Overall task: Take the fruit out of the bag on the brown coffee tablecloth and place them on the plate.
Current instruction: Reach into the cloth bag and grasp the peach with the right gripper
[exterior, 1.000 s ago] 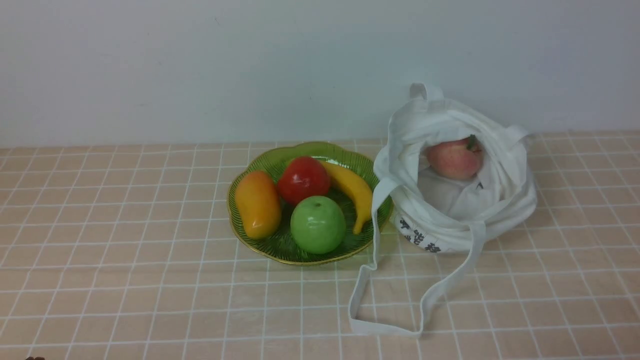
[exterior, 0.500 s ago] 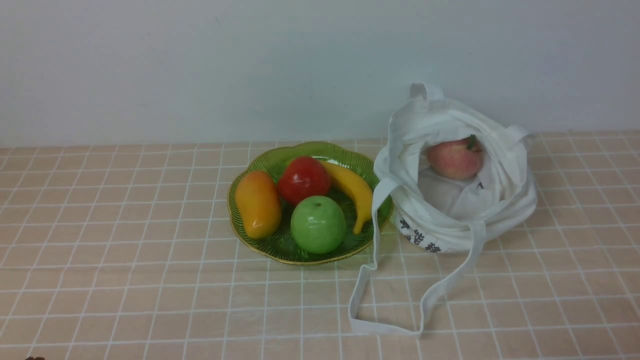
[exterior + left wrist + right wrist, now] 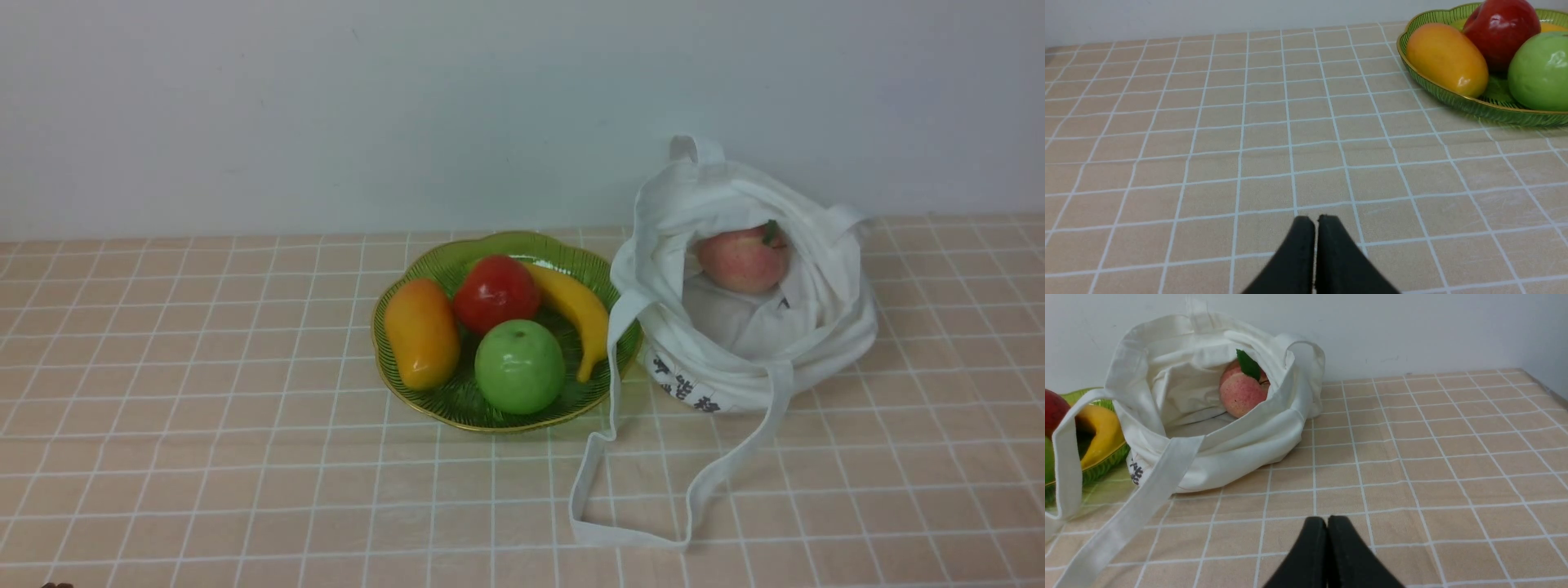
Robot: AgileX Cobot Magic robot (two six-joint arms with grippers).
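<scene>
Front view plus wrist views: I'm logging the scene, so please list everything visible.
peach-like fruit: one, pink-red, inside the bag
bag: one, white, right of the plate
plate: one, green, gold-rimmed, on the tablecloth
oval fruit: one, orange-yellow, plate's left side
red fruit: one, glossy red, plate's far middle
green apple: one, green, plate's near side
banana: one, yellow, plate's right side
tablecloth: one, tan with white grid, under everything
wall: one, white, at the back
left gripper: one, black, shut, above the tablecloth
right gripper: one, black, shut, above the tablecloth near the bag
</scene>
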